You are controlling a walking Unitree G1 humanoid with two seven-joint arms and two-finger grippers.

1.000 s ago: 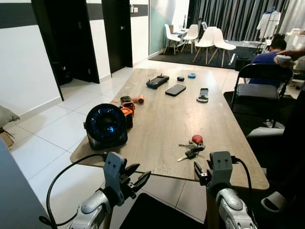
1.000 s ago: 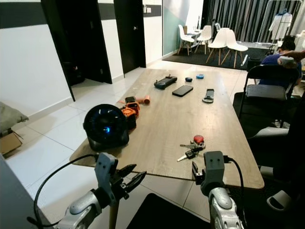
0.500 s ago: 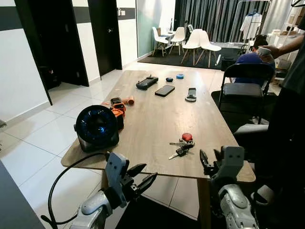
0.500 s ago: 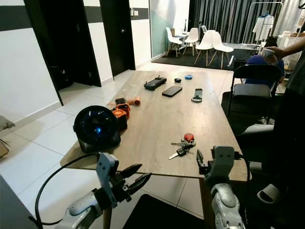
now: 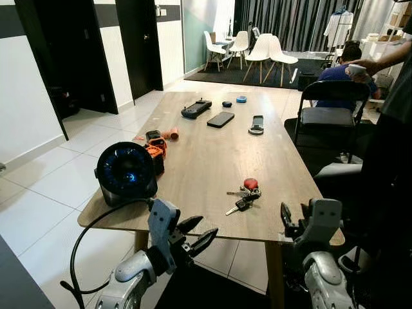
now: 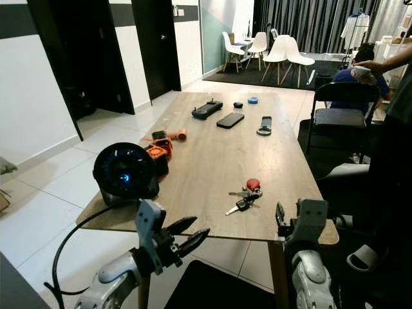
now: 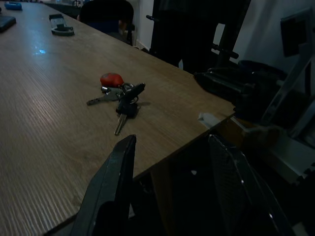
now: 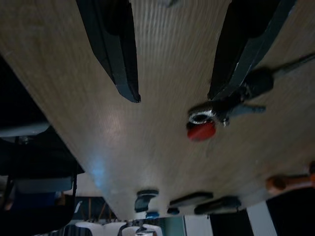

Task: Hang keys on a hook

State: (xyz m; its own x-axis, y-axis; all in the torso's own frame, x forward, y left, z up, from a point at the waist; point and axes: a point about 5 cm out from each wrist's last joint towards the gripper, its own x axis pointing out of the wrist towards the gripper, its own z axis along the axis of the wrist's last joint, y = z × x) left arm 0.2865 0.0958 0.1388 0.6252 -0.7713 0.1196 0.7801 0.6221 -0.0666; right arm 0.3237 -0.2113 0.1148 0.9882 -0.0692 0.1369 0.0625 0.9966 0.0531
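Keys (image 5: 245,194) noted flat on table (image 5: 193,154) near front edge, long axis slanting left-near to right-far. Right gripper (image 8: 172,54), fingers spread wide, judged nearer, just short of them. Left gripper (image 5: 199,233) likewise parted, farther off leftward.

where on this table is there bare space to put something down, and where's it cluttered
Widest free patch: the middle of the table, bordered by the phone and gray holder at the far end, the keys nearer the robot, and the fan. The strip along the robot's right edge past the keys is bare too. Crowded: around the fan and orange tool, and the far end.
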